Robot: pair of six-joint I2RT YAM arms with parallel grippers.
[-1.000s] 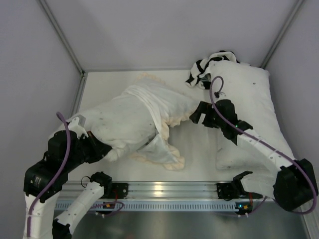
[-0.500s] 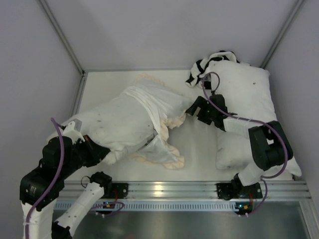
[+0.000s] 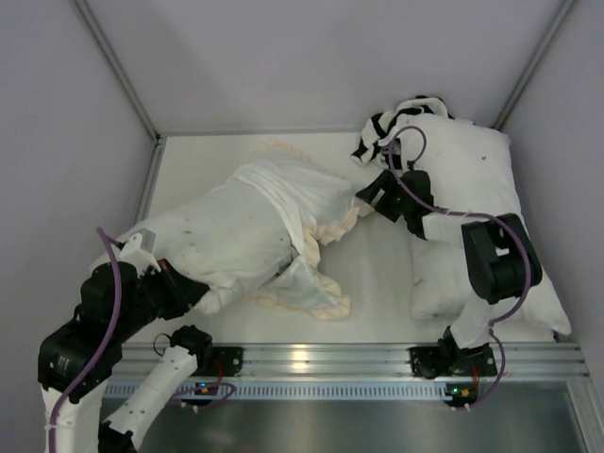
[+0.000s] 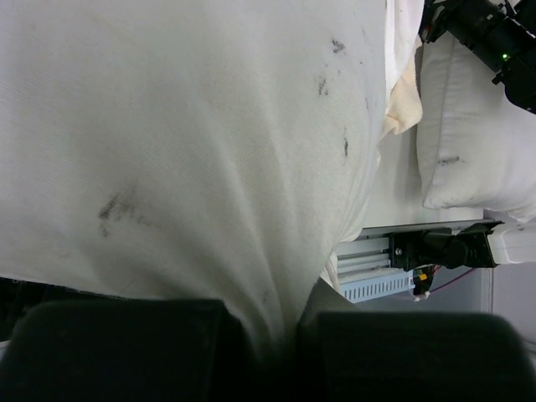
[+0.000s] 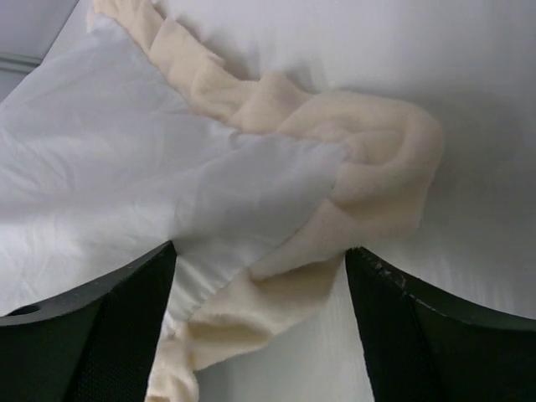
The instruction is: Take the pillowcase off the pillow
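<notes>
Two end effectors sit at opposite ends of the pillow (image 3: 212, 236), which lies slantwise on the counter (image 3: 377, 274). At the pillow's near-left corner, the left end effector (image 3: 200, 293) is clamped on the speckled white fabric. Its wrist view shows the cloth drawn into a tight pinch between the dark fingers (image 4: 126, 352). The pillow's left half is bare. Over its right half sits the pillowcase (image 3: 297, 184), cream-white side out and bunched in folds, with one flap (image 3: 307, 288) spread on the counter along the pillow's near side. At the pillow's right end, the right end effector (image 3: 368, 196) has its jaws spread wide, and the ruffled cream frill (image 5: 368, 167) lies between them unpinched. Right of the pillow lies a longer white pillow (image 3: 477, 217), and further back on that side is a black-and-white cloth (image 3: 396, 123).
</notes>
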